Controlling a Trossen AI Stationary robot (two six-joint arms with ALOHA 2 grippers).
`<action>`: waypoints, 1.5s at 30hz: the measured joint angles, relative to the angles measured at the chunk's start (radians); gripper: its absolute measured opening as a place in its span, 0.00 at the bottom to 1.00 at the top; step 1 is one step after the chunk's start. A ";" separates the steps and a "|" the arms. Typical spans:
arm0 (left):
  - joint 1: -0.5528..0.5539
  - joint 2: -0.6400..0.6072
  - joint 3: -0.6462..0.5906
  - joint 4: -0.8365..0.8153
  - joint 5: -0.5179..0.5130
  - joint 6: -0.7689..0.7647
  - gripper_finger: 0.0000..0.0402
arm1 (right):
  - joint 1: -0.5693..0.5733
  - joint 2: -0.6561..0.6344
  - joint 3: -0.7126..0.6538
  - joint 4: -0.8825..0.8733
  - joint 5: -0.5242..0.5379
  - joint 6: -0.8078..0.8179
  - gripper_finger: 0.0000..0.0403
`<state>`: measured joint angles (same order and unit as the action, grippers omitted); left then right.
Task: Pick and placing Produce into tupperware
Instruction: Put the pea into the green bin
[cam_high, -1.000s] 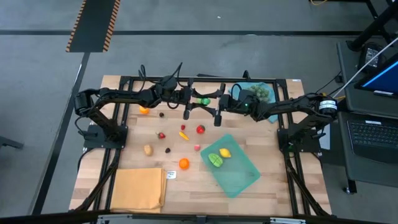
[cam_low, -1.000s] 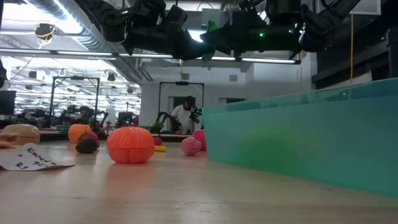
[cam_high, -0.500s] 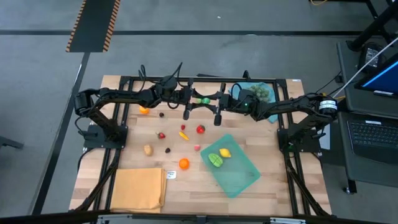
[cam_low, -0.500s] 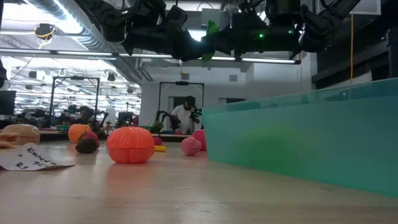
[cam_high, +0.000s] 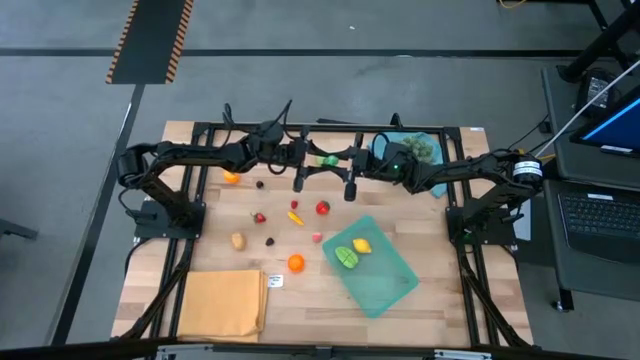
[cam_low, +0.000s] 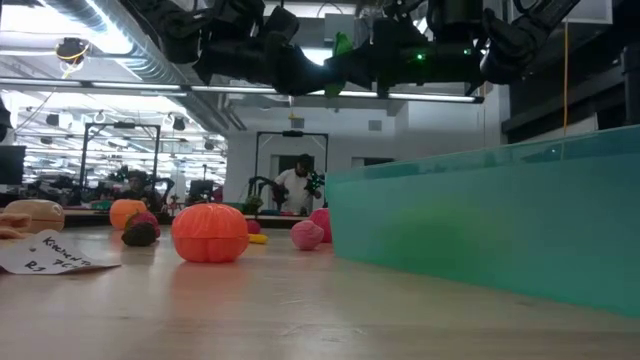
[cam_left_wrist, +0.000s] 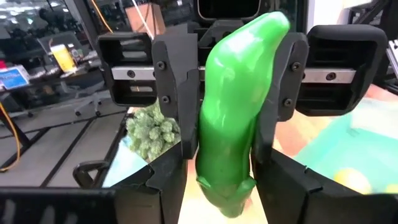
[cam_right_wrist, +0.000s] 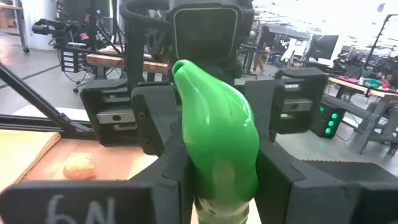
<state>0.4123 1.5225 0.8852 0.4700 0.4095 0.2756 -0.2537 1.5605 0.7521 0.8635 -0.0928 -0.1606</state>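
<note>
A glossy green toy vegetable (cam_high: 328, 160) is up in the air over the table's far middle, between my two grippers. My left gripper (cam_high: 319, 160) reaches it from the left and my right gripper (cam_high: 338, 160) from the right, and the right is shut on it while the left is opening. The teal tupperware (cam_high: 388, 285) lies flat near the table's right side. It holds a green-yellow piece (cam_high: 346, 257) and a yellow piece (cam_high: 362, 245). Other produce lies scattered on the wood: an orange ball (cam_high: 296, 263), a red piece (cam_high: 322, 208) and a tan piece (cam_high: 238, 240). My left gripper is letting go of the green vegetable (cam_left_wrist: 227, 180) between its two fingers (cam_left_wrist: 165, 186), one on each flank. It comes in level from the table's left, fingers across the piece. The piece is lifted clear and stands roughly upright. My right gripper pinches the same green vegetable (cam_right_wrist: 221, 180) between its fingers (cam_right_wrist: 286, 186), on opposite flanks. It comes in level from the table's right, facing the left gripper. The piece (cam_low: 342, 45) hangs high above the table.
A spiky grey-green ball (cam_high: 422, 148) sits on a blue cloth at the far right. An orange-yellow cloth (cam_high: 222, 303) covers the near left corner, with a paper label (cam_high: 275, 281) beside it. More small pieces lie at the far left (cam_high: 231, 178). People show in the room behind.
</note>
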 joint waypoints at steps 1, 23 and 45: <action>0.003 -0.008 0.000 -0.019 0.000 0.000 0.42 | -0.003 -0.001 0.000 -0.004 0.000 0.002 0.29; 0.057 -0.276 -0.030 -0.408 0.004 0.079 0.40 | -0.023 -0.199 -0.002 -0.381 -0.032 -0.002 0.30; -0.015 -0.705 -0.456 -0.230 0.004 -0.071 0.37 | 0.249 -0.423 -0.002 -1.024 0.099 0.307 0.30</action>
<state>0.3971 0.8175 0.4289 0.2400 0.4133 0.2043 -0.0044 1.1378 0.7506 -0.1609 0.0067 0.1463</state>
